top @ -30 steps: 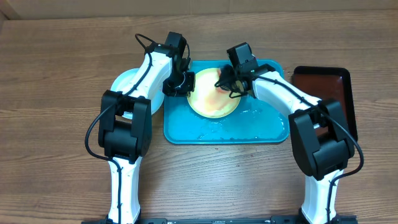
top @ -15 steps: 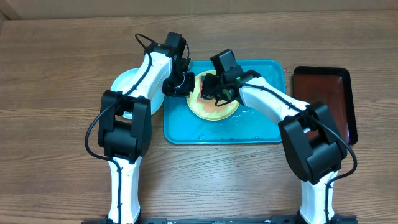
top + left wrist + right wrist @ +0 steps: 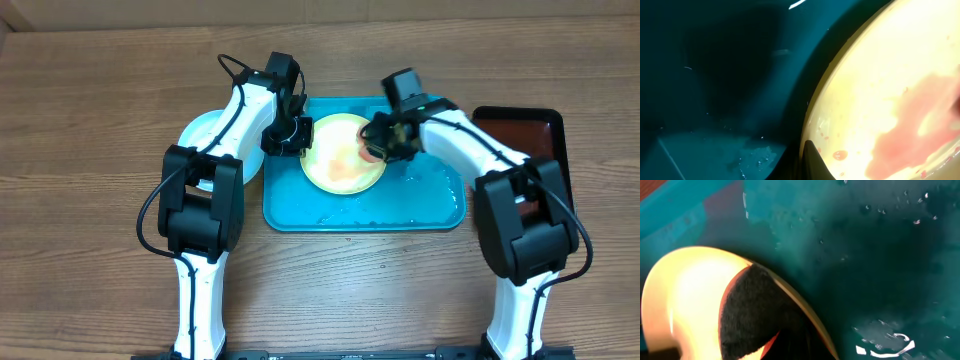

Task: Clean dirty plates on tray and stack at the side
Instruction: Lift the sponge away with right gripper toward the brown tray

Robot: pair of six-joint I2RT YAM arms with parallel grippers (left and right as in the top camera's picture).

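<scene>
Scrubbing step: yellow-rimmed plate (image 3: 325,172) sits in tray's (image 3: 430,205) left half, red smear (image 3: 347,158) at centre. Left gripper (image 3: 296,135) pinches its left rim; right gripper (image 3: 382,140) grips dark sponge (image 3: 747,315) at right rim. Next: sweep sponge over smear.

— Where do we find the yellow-green plate (image 3: 343,155)?
— Flat in the left half of the wet turquoise tray (image 3: 420,205), with pinkish-red sauce smeared over its centre.
— Any other?
— We see a pale blue plate (image 3: 196,130) on the bench (image 3: 90,220), just left of the tray.
</scene>
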